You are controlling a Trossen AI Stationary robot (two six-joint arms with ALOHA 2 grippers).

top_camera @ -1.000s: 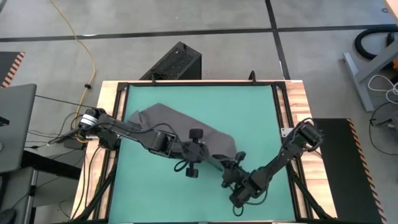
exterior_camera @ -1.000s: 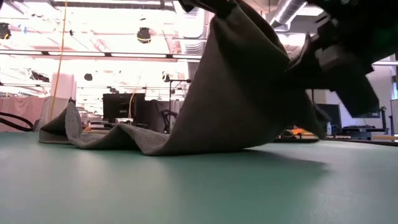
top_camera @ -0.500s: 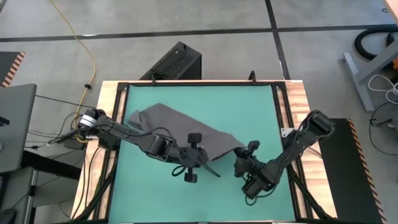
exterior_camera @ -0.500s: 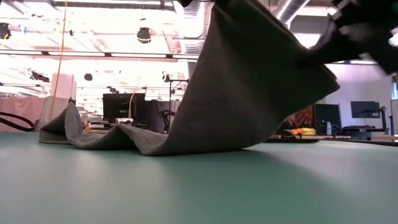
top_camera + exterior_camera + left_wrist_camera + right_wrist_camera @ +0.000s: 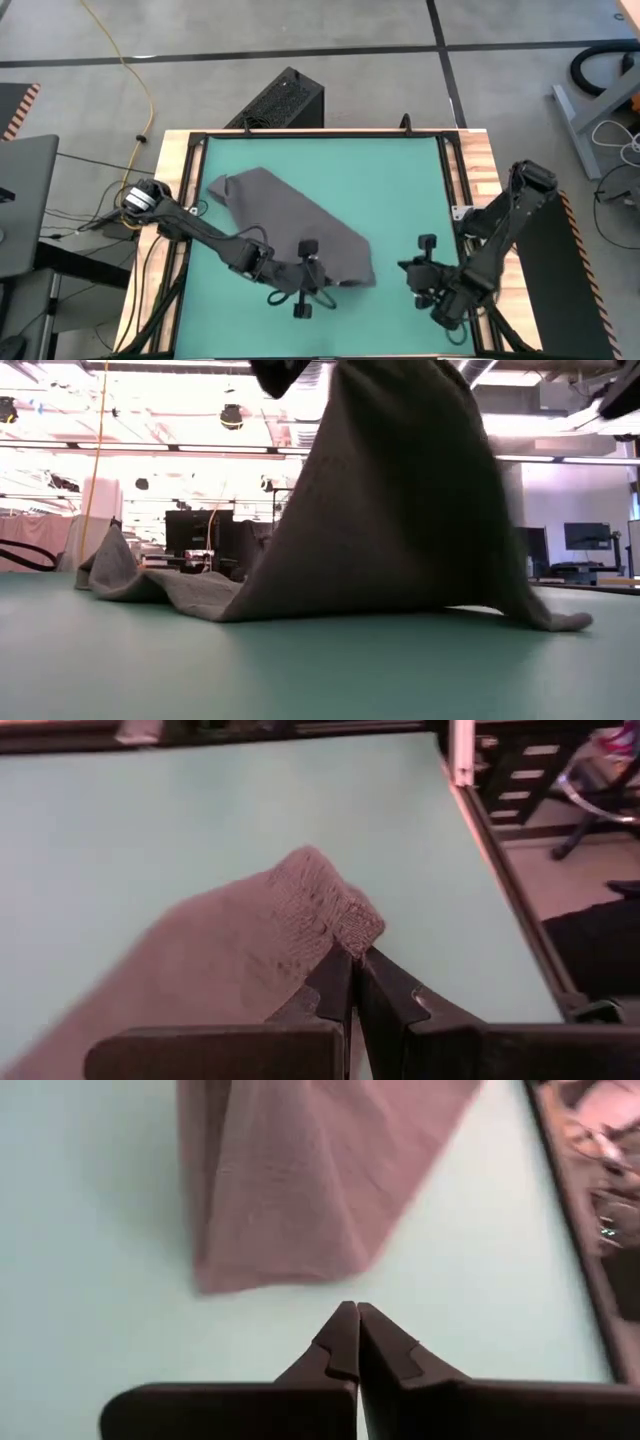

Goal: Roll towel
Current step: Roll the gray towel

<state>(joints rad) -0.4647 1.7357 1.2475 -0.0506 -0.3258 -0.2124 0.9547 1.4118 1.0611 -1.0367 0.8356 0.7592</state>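
Note:
The dark grey towel (image 5: 290, 215) lies slantwise on the green mat (image 5: 400, 180), from the far left toward the near middle. Its near right part is pulled up into a tent (image 5: 400, 500). One loose corner (image 5: 560, 622) and the far left end (image 5: 110, 565) rest on the mat. My left gripper (image 5: 330, 279) is shut on the towel at the tent's peak. My right gripper (image 5: 408, 268) hangs shut and empty above the mat, right of the towel. In the right wrist view the towel (image 5: 300, 1180) is a short way ahead of its fingertips (image 5: 352, 1312). My left gripper pinches a corner of the towel (image 5: 348, 925) between its two fingers, and the corner's tip pokes out past the fingertips. The fingers slant downward, coming from the table's left. The cloth hangs from the hold in a tent, its lower edges on the mat.
Wooden boards and black rails (image 5: 455, 190) frame the mat. A black box (image 5: 285, 100) stands on the floor beyond the far edge, with a yellow cable (image 5: 140, 80) to its left. Bare mat lies along the far side and the right (image 5: 400, 180).
My right gripper has risen and drawn back toward the table's right edge, away from the towel. The raised towel edge beside it has dropped, so that corner now lies on the mat. My left gripper has carried its corner toward the near edge and a little down, dragging the towel's near part along.

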